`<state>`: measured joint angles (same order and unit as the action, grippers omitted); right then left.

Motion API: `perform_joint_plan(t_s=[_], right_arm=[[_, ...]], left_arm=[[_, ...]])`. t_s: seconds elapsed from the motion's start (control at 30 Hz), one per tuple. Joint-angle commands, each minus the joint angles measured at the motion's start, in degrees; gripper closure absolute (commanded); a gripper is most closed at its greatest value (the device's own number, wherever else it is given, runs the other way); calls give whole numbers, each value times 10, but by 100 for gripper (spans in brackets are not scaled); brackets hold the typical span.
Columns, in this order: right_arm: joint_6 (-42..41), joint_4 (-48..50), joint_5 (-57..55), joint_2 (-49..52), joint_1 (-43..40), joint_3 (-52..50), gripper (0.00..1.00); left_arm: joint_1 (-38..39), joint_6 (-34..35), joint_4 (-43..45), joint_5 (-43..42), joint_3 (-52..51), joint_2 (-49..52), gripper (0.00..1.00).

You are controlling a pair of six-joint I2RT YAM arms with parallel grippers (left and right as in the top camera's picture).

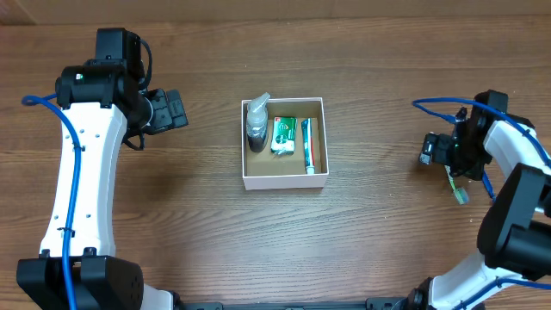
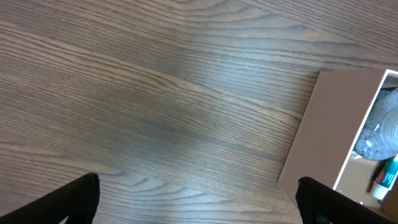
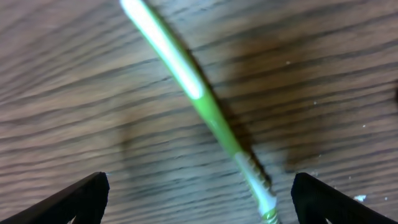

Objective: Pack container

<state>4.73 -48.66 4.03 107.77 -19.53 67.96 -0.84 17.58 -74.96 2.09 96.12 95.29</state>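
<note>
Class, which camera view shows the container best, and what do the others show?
Overhead: the whole container, rim and inside, is visible. Left wrist catches only one outer wall and a corner of the inside. Right wrist shows none of it.

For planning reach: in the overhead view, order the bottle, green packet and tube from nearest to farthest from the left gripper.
1. Bottle, container's left side, facing the left gripper.
2. Green packet, middle.
3. Tube, right side.

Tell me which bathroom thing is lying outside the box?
The green-and-white toothbrush. It lies on the table under the right gripper, while the bottle, green packet and tube sit inside the container.
</note>
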Motion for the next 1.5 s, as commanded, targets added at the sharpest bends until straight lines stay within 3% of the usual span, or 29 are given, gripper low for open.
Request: perform_joint_plan(t_s=[0.0,0.1,0.17,0.2,0.37,0.7,0.87,1.0,1.07,1.17,1.3,1.47], right_arm=[[13,3,2,30,-5,-4,5],[13,0,12,41,-5,-4,7],[13,-2,12,41,-5,-3,25],[13,-2,12,41,-5,-3,39],[13,-2,12,41,-5,-3,69],[1,-13,12,32,-5,13,94],[-32,-50,34,-37,-1,61,96],[-83,-134,47,-139,58,152,96],[-83,-175,44,-192,145,215,96],[-156,-179,-27,-235,295,267,96],[-230,-142,-44,-211,434,265,96],[-302,-142,-39,-100,484,262,96]], left_arm=[[2,-13,-1,-7,-5,0,0],[2,-13,-2,-7,-5,0,0],[2,-13,-2,-7,-5,0,0],[2,-13,-2,-7,-5,0,0],[2,-13,-2,-7,-5,0,0],[2,-13,-2,-7,-5,0,0],[2,-13,-2,-7,-5,0,0],[2,-12,-2,-7,-5,0,0],[2,-11,-2,-7,-5,0,0],[2,-7,-2,-8,-5,0,0],[2,-7,4,-21,-5,0,0],[2,-7,6,-21,-5,0,0]])
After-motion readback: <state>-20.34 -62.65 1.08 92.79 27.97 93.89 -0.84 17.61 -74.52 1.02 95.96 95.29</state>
